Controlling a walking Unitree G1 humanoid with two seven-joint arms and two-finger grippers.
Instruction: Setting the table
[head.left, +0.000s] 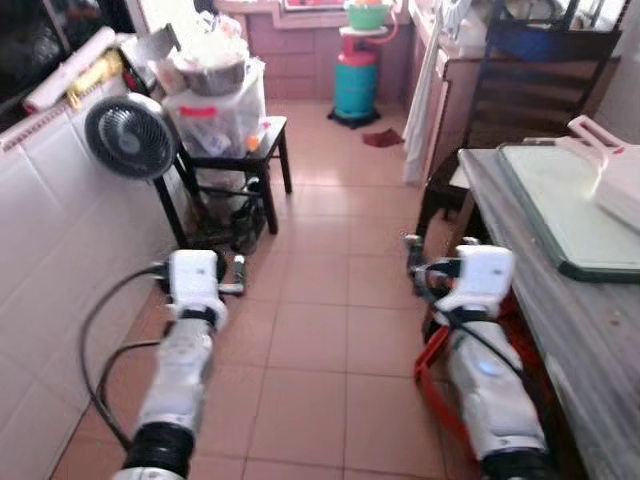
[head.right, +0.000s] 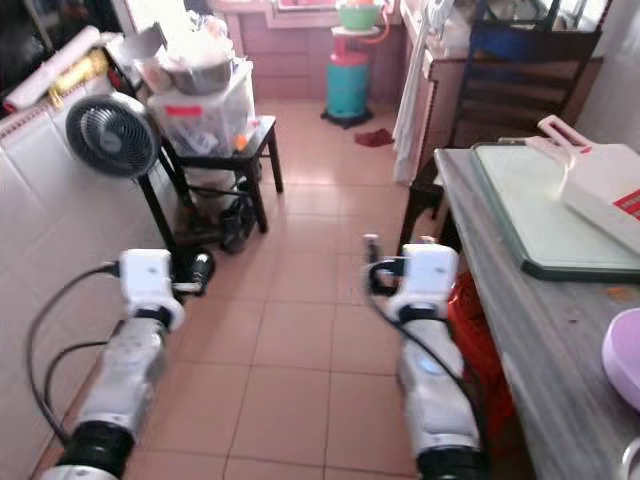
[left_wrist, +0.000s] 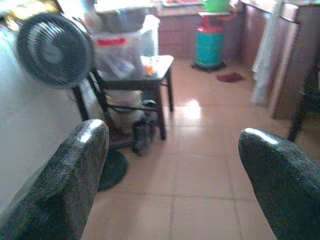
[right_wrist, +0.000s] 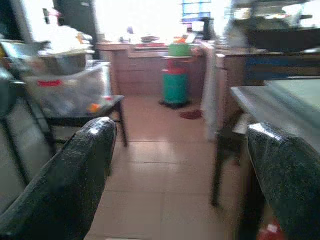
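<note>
Narrow kitchen, tiled floor, seen from the robot's head looking forward and down. Both arms stretched ahead at waist height, nothing carried.

Left end effector (head.left: 236, 275) at about 8 o'clock in the head view, over bare floor tiles; fingers (left_wrist: 65, 185) spread wide apart in the wrist view, released, empty. Right end effector (head.left: 440, 250) near 5 o'clock, just beside the table's left edge; fingers (right_wrist: 70, 180) likewise parted and holding nothing.

Table (head.right: 520, 330) along the right side, running from 5 o'clock up to 2 o'clock, grey worn top. On it, toward 2 o'clock, a large pale green tray (head.right: 530, 205) with a white cutting board (head.right: 600, 185) lying across its far corner. At 4 o'clock, right at the frame edge, part of a lilac bowl (head.right: 625, 370). Dark wooden chair (head.left: 535, 85) beyond the table's far end, at 1 o'clock.

Across the aisle, at 10 o'clock, a round fan (head.left: 130, 138) on a stand, and a small black stool (head.left: 240, 160) bearing a clear plastic box (head.left: 215, 115) topped with a metal bowl. Teal gas cylinder (head.left: 355, 85) at 12 o'clock, far end of the room.

Judged stage: early, approaching or lining up with the table, no dish or utensil yet in hand. Next move likely calls for turning toward 3 o'clock, raising the right arm above the tabletop edge, and reaching for the bowl or tray without clipping the table corner.
</note>
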